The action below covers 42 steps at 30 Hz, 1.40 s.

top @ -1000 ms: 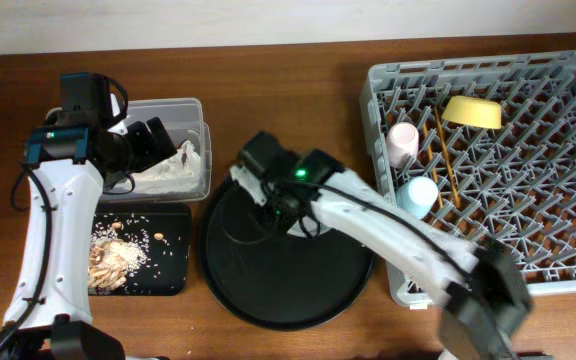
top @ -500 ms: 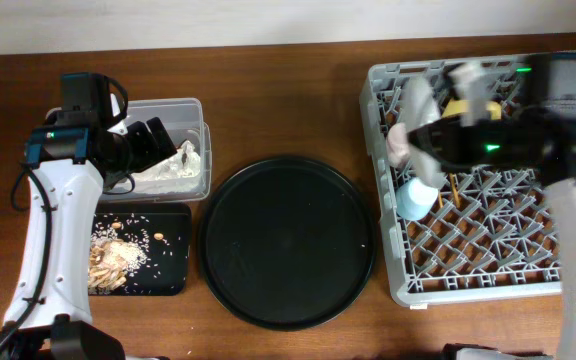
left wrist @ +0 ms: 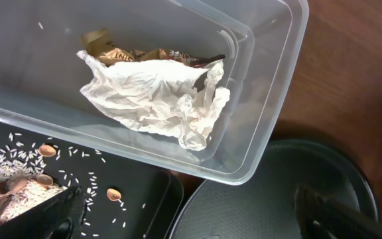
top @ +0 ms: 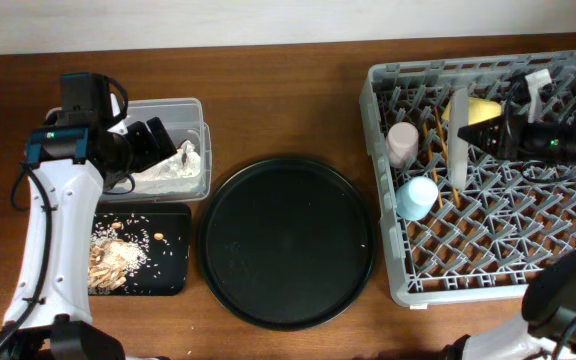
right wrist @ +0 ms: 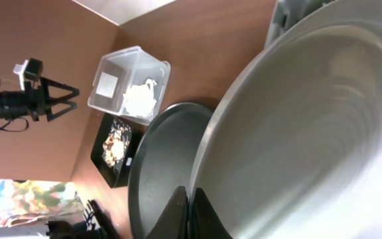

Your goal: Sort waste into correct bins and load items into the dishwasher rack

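Observation:
My right gripper is shut on the rim of the pale grey plate and holds it on edge over the grey dishwasher rack. In the right wrist view the fingers pinch the plate's edge. The yellow bowl, pink cup, blue cup and chopsticks are in the rack. My left gripper is open and empty above the clear tub. In the left wrist view its fingers hang below the white napkin and gold-brown wrapper in the tub.
The large round black tray lies bare between the tub and the rack. The shallow black rectangular tray in front of the tub holds rice and beige-brown food scraps.
My right arm swung from over the round black tray to the rack, carrying the plate. The plate now stands on edge over the rack's left part. The left arm has not moved.

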Tool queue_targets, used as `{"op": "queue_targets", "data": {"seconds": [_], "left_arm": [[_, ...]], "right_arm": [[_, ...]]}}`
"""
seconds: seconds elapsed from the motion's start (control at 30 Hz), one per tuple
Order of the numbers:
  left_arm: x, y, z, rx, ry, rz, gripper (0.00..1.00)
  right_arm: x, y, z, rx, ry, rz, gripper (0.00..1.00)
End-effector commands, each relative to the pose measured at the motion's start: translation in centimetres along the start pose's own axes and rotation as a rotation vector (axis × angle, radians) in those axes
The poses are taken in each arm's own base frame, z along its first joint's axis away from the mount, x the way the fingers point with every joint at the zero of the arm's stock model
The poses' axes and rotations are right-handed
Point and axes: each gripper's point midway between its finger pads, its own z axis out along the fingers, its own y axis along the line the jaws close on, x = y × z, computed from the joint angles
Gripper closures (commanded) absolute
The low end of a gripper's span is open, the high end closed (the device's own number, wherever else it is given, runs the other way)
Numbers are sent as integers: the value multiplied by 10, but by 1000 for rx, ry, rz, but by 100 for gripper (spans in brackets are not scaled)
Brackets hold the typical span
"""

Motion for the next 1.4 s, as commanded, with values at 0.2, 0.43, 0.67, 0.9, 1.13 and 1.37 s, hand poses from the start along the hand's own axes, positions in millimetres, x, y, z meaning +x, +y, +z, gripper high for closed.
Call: {"op": "queue_targets", "data": {"seconds": [0.2, 0.43, 0.67, 0.9, 1.13, 1.37], "left_arm": [[-6, -1, -8, 2, -27, 9, 1], [-6, -1, -8, 2, -27, 9, 1], [-6, -1, -8, 2, -27, 9, 1], [-6, -1, -8, 2, -27, 9, 1], [-6, -1, -8, 2, -28, 9, 1], [-6, -1, -8, 2, -27, 9, 1]], "right_arm": [[12, -30, 6, 75, 78, -44, 84], [11, -37, 5, 110, 86, -65, 68], [-9, -47, -10, 248, 71, -44, 33], [-40, -31, -39, 409, 19, -55, 27], [-15, 3, -5, 471, 190, -98, 23], [-2, 19, 47, 748, 307, -119, 1]]}}
